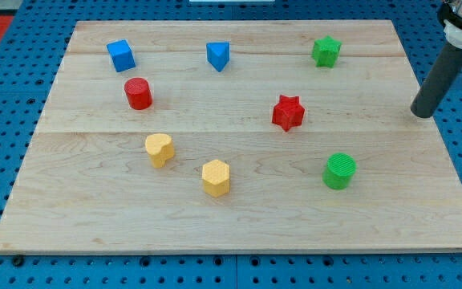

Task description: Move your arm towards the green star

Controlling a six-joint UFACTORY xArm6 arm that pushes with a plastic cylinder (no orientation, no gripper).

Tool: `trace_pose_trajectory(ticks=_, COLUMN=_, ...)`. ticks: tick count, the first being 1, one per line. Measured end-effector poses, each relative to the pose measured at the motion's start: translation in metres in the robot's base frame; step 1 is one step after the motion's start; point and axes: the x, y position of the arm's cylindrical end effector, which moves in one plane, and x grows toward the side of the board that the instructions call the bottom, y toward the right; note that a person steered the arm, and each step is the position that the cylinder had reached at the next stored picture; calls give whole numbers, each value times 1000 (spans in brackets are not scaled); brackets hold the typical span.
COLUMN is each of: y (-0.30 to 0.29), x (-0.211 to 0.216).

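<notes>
A wooden counter (239, 217) carries eight small blocks. My tip (420, 113), a bare rod with no fingers to spread or pinch, rests at the right edge of the frame. The green star (326, 51) sits upper right, up and left of the tip with nothing between them, so a straight diagonal slide should reach it cleanly, keeping well above the red star (288, 112).

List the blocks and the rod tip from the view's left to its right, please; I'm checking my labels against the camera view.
blue cube → red cylinder → yellow heart → yellow hexagon → red star → green star → green cylinder → my tip. The blue triangle is left out: it sits level with the yellow hexagon.
</notes>
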Motion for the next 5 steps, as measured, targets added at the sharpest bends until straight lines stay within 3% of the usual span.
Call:
trace_pose_trajectory(ticks=4, y=17, x=4)
trace_pose_trajectory(ticks=5, y=-3, x=-4)
